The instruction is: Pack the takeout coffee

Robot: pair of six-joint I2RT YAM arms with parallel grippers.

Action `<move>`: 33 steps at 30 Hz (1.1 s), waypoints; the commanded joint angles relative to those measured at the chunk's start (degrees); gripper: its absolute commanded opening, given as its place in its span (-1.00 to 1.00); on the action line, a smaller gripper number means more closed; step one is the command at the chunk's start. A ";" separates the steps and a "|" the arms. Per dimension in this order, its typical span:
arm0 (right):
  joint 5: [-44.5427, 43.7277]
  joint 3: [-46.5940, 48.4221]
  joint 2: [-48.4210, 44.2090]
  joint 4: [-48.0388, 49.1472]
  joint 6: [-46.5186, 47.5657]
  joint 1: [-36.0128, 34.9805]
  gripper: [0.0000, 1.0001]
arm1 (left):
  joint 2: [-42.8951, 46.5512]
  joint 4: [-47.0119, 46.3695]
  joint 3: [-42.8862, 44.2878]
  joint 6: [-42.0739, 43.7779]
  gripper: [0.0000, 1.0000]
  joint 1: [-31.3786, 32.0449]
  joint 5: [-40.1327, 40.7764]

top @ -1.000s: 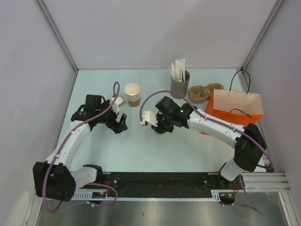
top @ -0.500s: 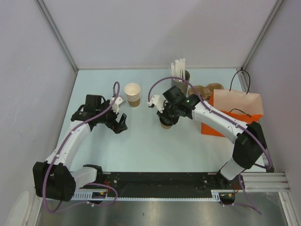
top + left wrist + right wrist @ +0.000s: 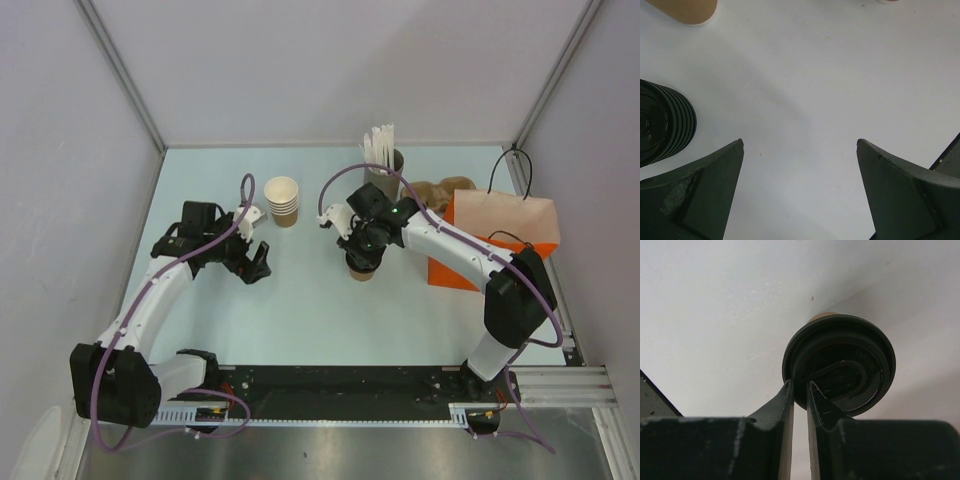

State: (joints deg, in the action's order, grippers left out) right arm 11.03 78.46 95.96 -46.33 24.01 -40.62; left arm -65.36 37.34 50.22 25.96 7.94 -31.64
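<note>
No legible writing in any view.
The takeout coffee (image 3: 840, 340) carries faint raised lettering on its black top, too small and blurred to make out.

I'm watching a stack of lidless tan cups (image 3: 282, 200) standing at eleven o'clock on the pale table (image 3: 300, 310). A tube of white sticks (image 3: 381, 148) is sitting at one o'clock, with a cardboard cup carrier (image 3: 432, 190) lying just beside it toward two. In the left wrist view, a stack of black lids (image 3: 662, 122) is showing at nine o'clock.
</note>
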 commanded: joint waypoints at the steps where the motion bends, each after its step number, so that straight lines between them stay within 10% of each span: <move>1: 0.22 2.14 -0.60 -0.26 -0.19 0.02 -0.59 | 0.32 -1.66 -0.65 -0.12 0.99 -0.39 0.00; 9: 1.45 2.14 -3.32 -1.39 2.79 -0.07 -0.10 | 0.32 -1.83 -0.73 -0.03 0.99 -0.39 0.17; 33: 7.50 -0.23 -8.33 -6.50 26.08 2.03 -0.02 | 0.32 -1.83 -0.91 0.24 0.99 -0.47 0.35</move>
State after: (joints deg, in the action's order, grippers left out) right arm 15.68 78.32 90.91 -51.59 44.16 -40.58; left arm -65.36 36.93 49.56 25.96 7.86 -31.40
